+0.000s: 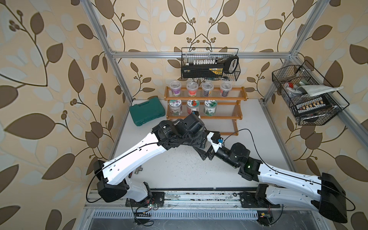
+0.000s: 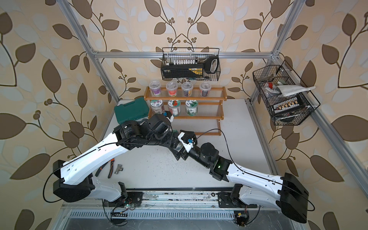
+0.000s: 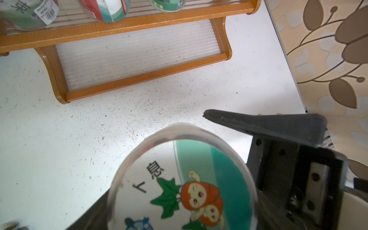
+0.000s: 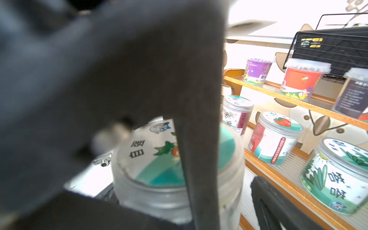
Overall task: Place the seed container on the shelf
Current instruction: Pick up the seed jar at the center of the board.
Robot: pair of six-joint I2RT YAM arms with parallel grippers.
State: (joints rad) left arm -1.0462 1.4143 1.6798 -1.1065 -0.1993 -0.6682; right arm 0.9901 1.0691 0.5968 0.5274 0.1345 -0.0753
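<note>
While the left gripper (image 3: 157,157) reaches down over the middle of the white table (image 1: 179,171), its jaws stand wide around the seed container (image 3: 179,179). This is a clear round plastic jar whose lid label is white and teal with orange cartoon figures. One black finger (image 3: 258,125) lies along the jar's side and the other shows at the opposite side, so the jar is held between them. Whether its base rests on the table cannot be told (the arms cover it in both top views).

The jar sits just in front of the shelf (image 1: 219,98), an orange-brown wooden stepped rack with clear ribbed tiers at the table's far edge, and it is short of the lowest tier.

The right gripper (image 1: 206,154) points in from the near-right side with its jaws spread wide. In the right wrist view, one of its fingers (image 4: 278,207) stands just beside the jar with a thin gap, gripping nothing.

Four lidded plastic tubs (image 1: 192,87) line the top tier and three labelled clear jars (image 1: 192,106) line the middle one. A dark green plastic tool case (image 1: 147,112) lies by the far-left corner. Pliers with dark and orange handles (image 2: 110,169) and a small metal fitting (image 2: 119,168) lie toward the near-left corner.
</note>
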